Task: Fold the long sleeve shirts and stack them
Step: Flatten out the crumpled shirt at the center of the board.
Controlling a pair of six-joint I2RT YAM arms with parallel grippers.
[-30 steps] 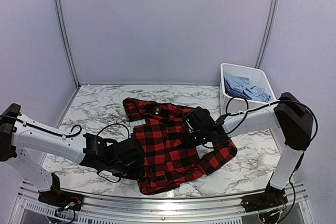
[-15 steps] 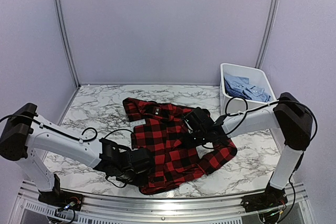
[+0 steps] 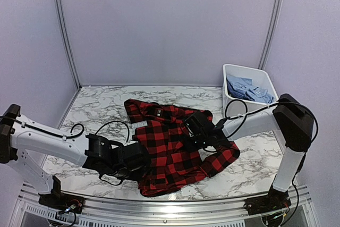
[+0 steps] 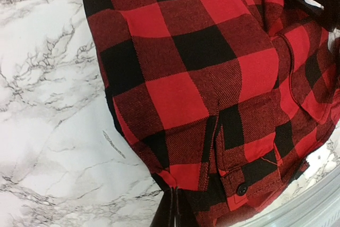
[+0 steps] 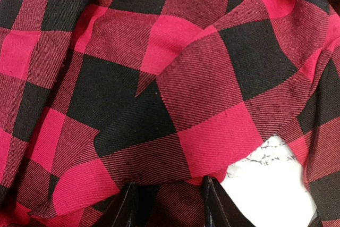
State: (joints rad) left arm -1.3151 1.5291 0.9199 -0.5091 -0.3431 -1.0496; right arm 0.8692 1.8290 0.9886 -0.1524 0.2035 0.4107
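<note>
A red-and-black check long sleeve shirt (image 3: 170, 147) lies spread on the marble table, collar toward the back. My left gripper (image 3: 141, 161) is at its near-left hem. In the left wrist view the left gripper (image 4: 174, 192) is shut, fingers pressed together on the hem edge of the shirt (image 4: 191, 78). My right gripper (image 3: 195, 137) rests on the shirt's right side. Seen from the right wrist, the right gripper (image 5: 170, 198) has its fingers apart with bunched shirt cloth (image 5: 159, 78) filling the gap. Light blue shirts (image 3: 249, 91) lie in the tub.
A white plastic tub (image 3: 244, 67) stands at the back right corner. A metal rail (image 3: 170, 213) runs along the table's near edge, close to the shirt's hem. Purple walls enclose the back and both sides.
My left gripper has shut on the shirt's hem. The left arm reached in toward the shirt, then drew back to the left. The right arm has barely moved.
</note>
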